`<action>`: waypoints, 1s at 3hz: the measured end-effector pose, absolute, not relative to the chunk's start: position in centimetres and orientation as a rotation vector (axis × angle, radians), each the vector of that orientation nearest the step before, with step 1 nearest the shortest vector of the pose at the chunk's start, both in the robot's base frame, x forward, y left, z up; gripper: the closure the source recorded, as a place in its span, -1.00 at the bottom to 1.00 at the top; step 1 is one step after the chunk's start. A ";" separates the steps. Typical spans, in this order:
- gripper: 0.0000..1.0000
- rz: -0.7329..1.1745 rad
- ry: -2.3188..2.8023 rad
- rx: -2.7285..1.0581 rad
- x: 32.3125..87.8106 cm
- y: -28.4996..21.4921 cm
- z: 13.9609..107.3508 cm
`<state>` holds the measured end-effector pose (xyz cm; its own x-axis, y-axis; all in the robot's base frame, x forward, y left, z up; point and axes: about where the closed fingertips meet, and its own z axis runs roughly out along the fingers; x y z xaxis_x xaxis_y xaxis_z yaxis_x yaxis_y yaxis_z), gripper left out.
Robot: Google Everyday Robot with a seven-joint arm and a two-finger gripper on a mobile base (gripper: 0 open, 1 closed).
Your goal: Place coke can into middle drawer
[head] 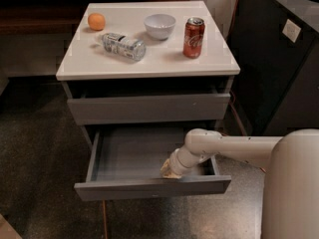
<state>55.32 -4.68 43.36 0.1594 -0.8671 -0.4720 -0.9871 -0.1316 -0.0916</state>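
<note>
1. White script lettering is seen on the coke can point(194, 37), which stands on the surface point(149, 63); it cannot be read.
2. The white label of the plastic bottle point(123, 46) is illegible.
3. The tool point(171, 170) is held inside the middle drawer point(149, 188), at its front.

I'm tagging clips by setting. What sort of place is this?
Probably an office or lab corner: a grey drawer unit with a white top, a speckled hard floor, and a black cabinet beside it. The gripper is inside the open middle drawer, at its front.
</note>
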 end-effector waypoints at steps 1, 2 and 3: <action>1.00 0.452 1.802 -2.053 53.3 -5.1 43.4; 1.00 0.458 1.814 -2.049 52.8 -5.3 43.4; 0.71 0.456 1.858 -2.007 51.3 -5.9 44.0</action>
<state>51.28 -5.89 43.99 0.0798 -0.8784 -0.4712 -0.9967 -0.0648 -0.0479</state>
